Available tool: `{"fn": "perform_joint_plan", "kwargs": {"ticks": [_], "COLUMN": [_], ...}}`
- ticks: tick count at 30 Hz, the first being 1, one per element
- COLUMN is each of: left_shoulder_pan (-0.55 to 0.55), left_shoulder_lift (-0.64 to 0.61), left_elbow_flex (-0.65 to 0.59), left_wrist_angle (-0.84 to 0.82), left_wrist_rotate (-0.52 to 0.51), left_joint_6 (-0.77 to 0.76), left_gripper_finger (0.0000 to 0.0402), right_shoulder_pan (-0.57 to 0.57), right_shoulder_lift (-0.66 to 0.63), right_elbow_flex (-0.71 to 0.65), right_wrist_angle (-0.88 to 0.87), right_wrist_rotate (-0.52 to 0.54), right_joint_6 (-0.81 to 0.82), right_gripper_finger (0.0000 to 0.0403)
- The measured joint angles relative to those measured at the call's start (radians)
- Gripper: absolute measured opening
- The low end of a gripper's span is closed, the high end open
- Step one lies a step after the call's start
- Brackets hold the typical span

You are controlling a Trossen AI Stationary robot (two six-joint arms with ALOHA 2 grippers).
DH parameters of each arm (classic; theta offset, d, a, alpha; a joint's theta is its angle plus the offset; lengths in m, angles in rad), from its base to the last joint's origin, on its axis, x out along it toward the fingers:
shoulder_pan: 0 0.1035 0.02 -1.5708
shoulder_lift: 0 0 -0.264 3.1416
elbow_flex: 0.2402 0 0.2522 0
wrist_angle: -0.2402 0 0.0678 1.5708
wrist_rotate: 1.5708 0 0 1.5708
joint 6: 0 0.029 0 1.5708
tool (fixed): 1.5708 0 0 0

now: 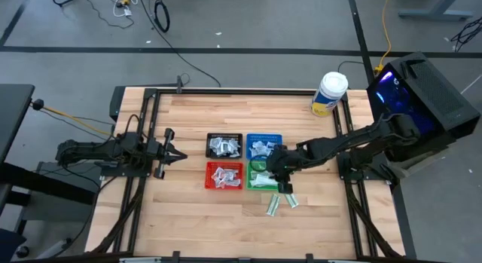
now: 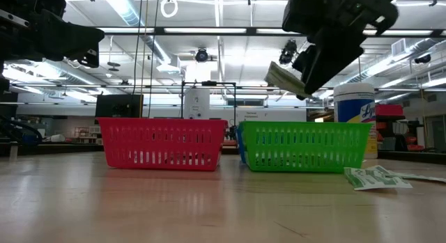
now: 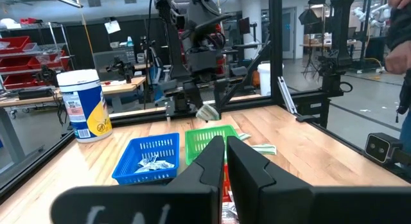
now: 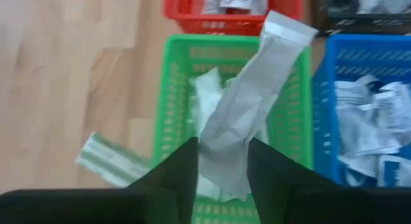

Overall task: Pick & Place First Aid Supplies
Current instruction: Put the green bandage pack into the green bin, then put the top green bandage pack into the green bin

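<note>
My right gripper (image 1: pixel 265 164) (image 4: pixel 221 166) hangs over the green tray (image 1: pixel 249 178) (image 4: pixel 168 102), letting go of a long narrow white packet (image 4: pixel 250 95) (image 2: pixel 284 77). More white packets lie in the green tray, and other packets fill the black tray (image 1: pixel 224 145), the blue tray (image 1: pixel 265 139) and the red tray (image 1: pixel 224 175). Two white-and-green packets (image 1: pixel 279 201) (image 2: pixel 376 177) lie flat on the table just near of the green tray. My left gripper (image 1: pixel 170 147) (image 3: pixel 225 163) waits shut and level at the table's left, holding nothing. My right gripper is parting its two fingers from the long packet near one end (image 4: pixel 221 147). The fingers slant down from the table's right side, and the packet runs on beyond the fingertips. Its free end (image 4: pixel 287 30) sticks out tilted, clear above the green tray.
A big white jar with a yellow label (image 1: pixel 329 93) (image 3: pixel 83 105) stands at the table's far right. A dark frame (image 1: pixel 248 91) edges the wooden top. Bare wood lies left of the trays and along the near edge.
</note>
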Motion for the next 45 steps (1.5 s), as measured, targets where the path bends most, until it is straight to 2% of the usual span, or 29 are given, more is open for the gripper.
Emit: {"fn": "perform_joint_plan", "kwargs": {"ticks": [3,10,14,22,29,36,40,45], "left_shoulder_pan": [0.0,0.0,0.0,0.0,0.0,0.0,0.0,0.0], "left_shoulder_lift": [0.0,0.0,0.0,0.0,0.0,0.0,0.0,0.0], "left_elbow_flex": [0.0,0.0,0.0,0.0,0.0,0.0,0.0,0.0], "left_wrist_angle": [0.0,0.0,0.0,0.0,0.0,0.0,0.0,0.0], "left_wrist_rotate": [0.0,0.0,0.0,0.0,0.0,0.0,0.0,0.0], "left_joint_6": [0.0,0.0,0.0,0.0,0.0,0.0,0.0,0.0], "left_gripper_finger": [0.0025,0.0025,0.0025,0.0025,0.0025,0.0025,0.0025,0.0025], "right_shoulder_pan": [0.009,0.007,0.006,-0.031,-0.12,-0.224,-0.272,-0.327], "right_shoulder_lift": [0.0,-0.001,-0.001,-0.055,-0.164,-0.21,-0.21,-0.21], "right_elbow_flex": [0.0,0.0,0.0,0.0,0.0,0.0,-0.012,-0.057], "right_wrist_angle": [-0.008,-0.012,-0.012,-0.052,-0.201,-0.34,-0.356,-0.367], "right_wrist_rotate": [-0.007,0.004,0.006,0.049,0.05,0.118,0.118,0.038], "right_joint_6": [0.001,0.037,0.06,0.083,0.043,0.135,0.0,-0.451], "right_gripper_finger": [0.0158,0.0258,0.029,0.029,0.0279,0.0279,0.0278,0.0278]}}
